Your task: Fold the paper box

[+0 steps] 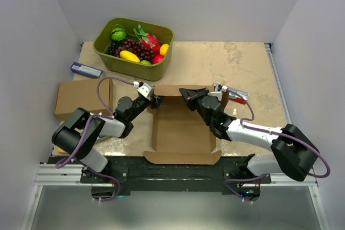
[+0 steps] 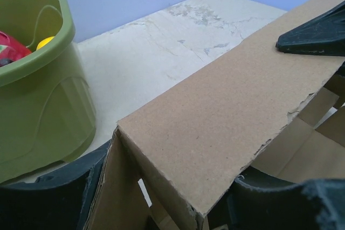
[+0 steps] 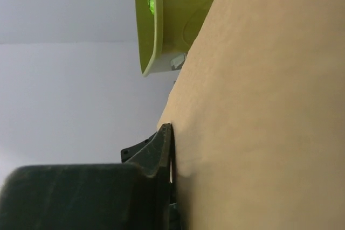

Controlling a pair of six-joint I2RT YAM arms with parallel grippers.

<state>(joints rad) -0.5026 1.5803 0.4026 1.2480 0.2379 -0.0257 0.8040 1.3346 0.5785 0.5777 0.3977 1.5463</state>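
Top view: bright, even, diffuse light from above; I see no hard glare. Soft shadows under both arms, spilling onto plain brown cardboard mailer (image 1: 180,127) between grippers. Olive-green plastic tub (image 1: 135,52) beyond left gripper (image 1: 156,100) sharp, colours clean. Walls lean outward toward frame edges.

Left wrist view: cardboard just ahead of fingers (image 2: 48,192) crisp, grain readable; fingers themselves black, soft, detail lost at bottom edge.

Right wrist view: cardboard right against right gripper's finger (image 3: 153,152) blurred, flat tan; finger murky; tub beyond soft.
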